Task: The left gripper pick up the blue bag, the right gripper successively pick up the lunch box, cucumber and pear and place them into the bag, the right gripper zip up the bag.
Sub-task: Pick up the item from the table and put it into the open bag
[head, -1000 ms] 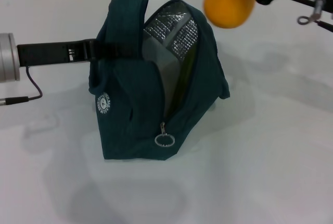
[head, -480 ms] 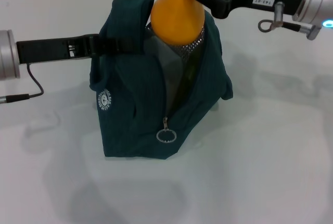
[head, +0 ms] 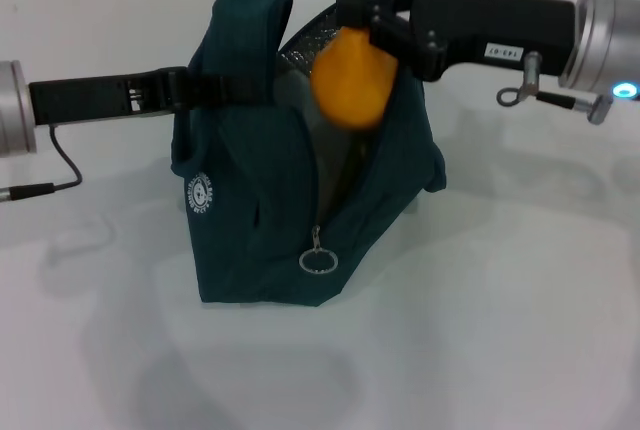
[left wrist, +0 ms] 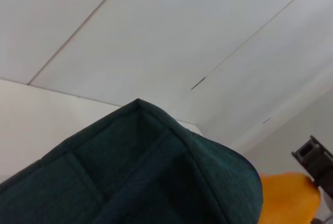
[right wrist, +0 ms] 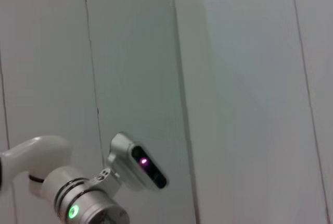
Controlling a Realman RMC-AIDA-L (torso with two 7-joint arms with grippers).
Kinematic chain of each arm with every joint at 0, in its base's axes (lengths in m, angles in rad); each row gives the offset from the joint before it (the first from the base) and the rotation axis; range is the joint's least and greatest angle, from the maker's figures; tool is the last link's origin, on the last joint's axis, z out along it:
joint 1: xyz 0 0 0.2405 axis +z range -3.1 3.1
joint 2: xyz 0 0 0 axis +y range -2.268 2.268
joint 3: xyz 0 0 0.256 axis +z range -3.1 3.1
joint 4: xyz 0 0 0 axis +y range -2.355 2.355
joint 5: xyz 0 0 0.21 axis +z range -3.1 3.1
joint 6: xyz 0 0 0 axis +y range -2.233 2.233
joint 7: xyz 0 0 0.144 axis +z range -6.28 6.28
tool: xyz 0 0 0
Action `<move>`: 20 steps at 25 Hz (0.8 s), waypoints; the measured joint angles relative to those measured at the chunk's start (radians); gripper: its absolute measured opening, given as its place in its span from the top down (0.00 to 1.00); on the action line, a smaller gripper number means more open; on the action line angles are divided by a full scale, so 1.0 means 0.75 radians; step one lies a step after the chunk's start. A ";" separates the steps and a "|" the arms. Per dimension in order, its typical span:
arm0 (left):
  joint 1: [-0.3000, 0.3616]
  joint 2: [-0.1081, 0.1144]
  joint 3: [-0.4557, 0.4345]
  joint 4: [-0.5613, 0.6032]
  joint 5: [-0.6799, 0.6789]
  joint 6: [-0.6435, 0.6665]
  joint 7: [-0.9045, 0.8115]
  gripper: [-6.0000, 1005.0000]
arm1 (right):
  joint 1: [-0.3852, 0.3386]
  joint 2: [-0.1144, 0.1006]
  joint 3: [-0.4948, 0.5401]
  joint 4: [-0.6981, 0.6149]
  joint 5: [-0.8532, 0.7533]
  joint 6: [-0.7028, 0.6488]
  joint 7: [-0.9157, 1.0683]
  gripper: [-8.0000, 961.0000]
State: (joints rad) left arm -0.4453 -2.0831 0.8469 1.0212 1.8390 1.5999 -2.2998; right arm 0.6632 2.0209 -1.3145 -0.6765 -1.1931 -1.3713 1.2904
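The blue bag (head: pixel 250 190) stands open in the middle of the white table in the head view. My left gripper (head: pixel 190 90) comes in from the left and is shut on the bag's handle strap, holding its top up. My right gripper (head: pixel 368 22) comes in from the right, shut on the orange-yellow pear (head: pixel 352 78), which hangs in the bag's mouth against the silver lining (head: pixel 320 35). The left wrist view shows the bag's fabric (left wrist: pixel 145 172) and the pear (left wrist: pixel 289 198). The lunch box and cucumber are hidden.
The bag's zipper pull ring (head: pixel 317 262) hangs low on the front of the open seam. A black cable (head: pixel 60 165) loops from the left gripper back to the left arm. The right wrist view shows only a wall and a robot part (right wrist: pixel 138 164).
My right gripper has carried the pear from the upper right leftward over the bag, then down into its open mouth. The left arm and bag have stayed still.
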 joint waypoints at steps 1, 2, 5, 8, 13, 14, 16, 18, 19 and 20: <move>0.000 0.000 0.000 0.000 0.000 0.000 0.000 0.95 | 0.000 0.000 -0.013 0.004 0.001 -0.007 0.001 0.95; 0.000 0.000 0.001 0.000 0.000 0.000 0.000 0.95 | 0.000 0.000 -0.025 0.004 0.002 -0.010 0.002 0.95; -0.001 0.000 -0.003 -0.001 0.004 -0.004 0.003 0.95 | 0.000 -0.001 -0.058 0.004 0.004 -0.021 0.013 0.95; -0.001 0.000 -0.001 -0.001 0.005 -0.010 0.007 0.95 | -0.005 -0.004 -0.062 0.004 0.002 -0.034 0.034 0.95; -0.001 0.000 -0.002 -0.014 0.009 -0.010 0.008 0.95 | -0.035 -0.008 -0.050 0.004 0.007 -0.039 0.046 0.95; -0.001 0.000 -0.003 -0.019 0.009 -0.010 0.009 0.95 | -0.041 -0.009 -0.050 0.004 0.007 -0.039 0.046 0.95; -0.002 0.000 -0.003 -0.025 0.010 -0.010 0.009 0.95 | -0.054 -0.010 -0.049 0.005 0.006 -0.039 0.046 0.95; -0.002 0.000 -0.004 -0.026 0.009 -0.010 0.009 0.95 | -0.060 -0.010 -0.049 0.009 0.003 -0.039 0.047 0.95; -0.002 0.000 -0.004 -0.026 0.009 -0.010 0.009 0.95 | -0.063 -0.010 -0.048 0.014 0.003 -0.039 0.047 0.92; -0.001 0.000 -0.005 -0.026 0.009 -0.010 0.009 0.95 | -0.065 -0.010 -0.046 0.017 0.004 -0.039 0.047 0.90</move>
State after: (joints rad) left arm -0.4461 -2.0831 0.8434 1.0018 1.8461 1.5921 -2.2932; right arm 0.6147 2.0136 -1.3490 -0.6639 -1.1904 -1.4006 1.3254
